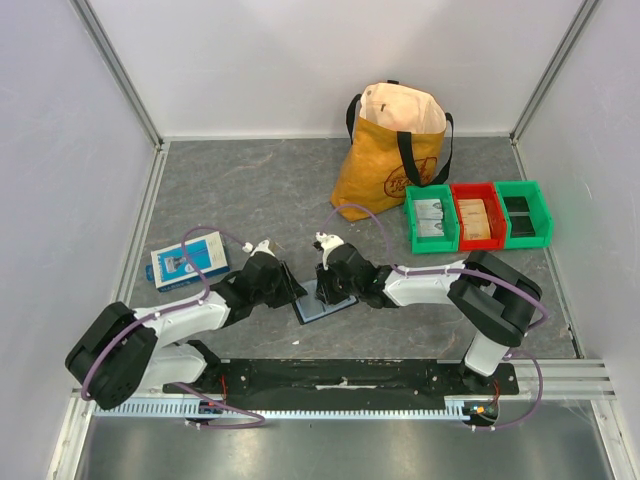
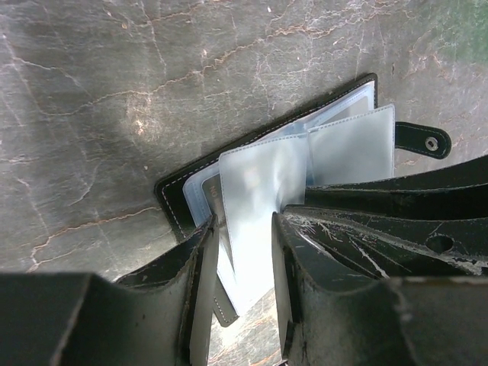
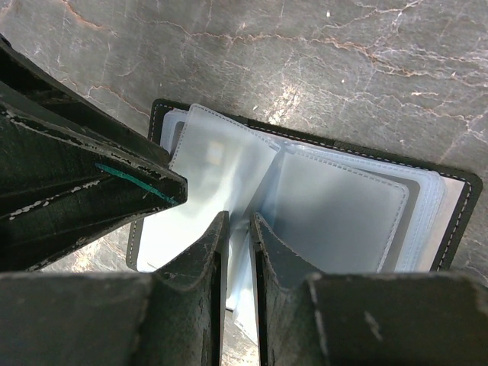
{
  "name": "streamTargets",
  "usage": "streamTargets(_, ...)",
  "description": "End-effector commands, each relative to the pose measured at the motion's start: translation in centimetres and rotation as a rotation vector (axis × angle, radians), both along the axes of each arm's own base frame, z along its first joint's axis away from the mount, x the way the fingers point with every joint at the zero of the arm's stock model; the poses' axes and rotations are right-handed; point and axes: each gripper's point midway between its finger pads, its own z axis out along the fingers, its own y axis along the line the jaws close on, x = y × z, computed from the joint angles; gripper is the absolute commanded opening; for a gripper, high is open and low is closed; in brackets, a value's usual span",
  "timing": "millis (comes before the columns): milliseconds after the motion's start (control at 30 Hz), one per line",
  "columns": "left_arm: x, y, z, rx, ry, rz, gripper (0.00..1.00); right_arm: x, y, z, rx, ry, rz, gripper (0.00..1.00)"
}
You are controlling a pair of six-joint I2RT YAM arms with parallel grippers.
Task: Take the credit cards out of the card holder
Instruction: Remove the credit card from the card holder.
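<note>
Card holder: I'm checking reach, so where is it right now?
In the top view, the card holder lies open on the table near centre, between the left claw and right claw.

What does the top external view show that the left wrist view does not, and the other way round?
Only the top view: the yellow bag, three bins, the blue-and-white box, and the whole left arm and right arm. Only the left wrist view: the tab with its silver stud, and one clear sleeve inside the left gripper. Both: the open card holder on the grey table, with the left gripper and the right gripper at it.
</note>
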Motion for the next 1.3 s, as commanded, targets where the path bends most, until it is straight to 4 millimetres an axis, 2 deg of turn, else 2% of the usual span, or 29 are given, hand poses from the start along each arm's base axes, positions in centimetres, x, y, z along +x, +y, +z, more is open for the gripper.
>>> streamTargets(0, 0.9, -2.9, 2.9, -0.118, -0.040, -0.061, 0.38, -1.2, -1.4, -2.1, -0.060, 0.047, 0.004, 0.24)
streamTargets(200, 0.9, -3.6, 3.7, -0.132, -0.059, -0.113, 0.33, -1.2, -1.2, -1.8, -0.039, 0.046, 0.009, 0.24)
streamTargets(333, 0.6, -4.3, 4.0, -0.150, -0.057, -0.154, 0.23, -1.2, -0.9, -1.4, -0.023, 0.042, 0.013, 0.25)
streamTargets(600, 0.6, -5.1, 4.8, -0.173, -0.078, -0.204, 0.22, -1.2, -0.6, -1.1, -0.007, 0.038, 0.022, 0.26)
streamTargets(700, 0.7, -4.9, 4.9, -0.166, -0.092, -0.199, 0.21, -1.0, -0.6, -0.4, 0.003, 0.024, 0.015, 0.34)
streamTargets(933, 0.5, -4.3, 3.3, -0.143, -0.053, -0.174, 0.21, 0.1, -1.5, 3.0, -0.033, -0.126, 0.012, 0.57)
streamTargets(1000, 0.4, -4.4, 3.5, -0.155, -0.057, -0.169, 0.21, -0.3, -1.3, 3.6, -0.052, -0.163, 0.038, 0.62)
streamTargets(1267, 0.9, -4.7, 4.1, -0.170, -0.078, -0.160, 0.22, -0.8, -1.6, 4.1, -0.099, -0.263, 0.059, 0.69)
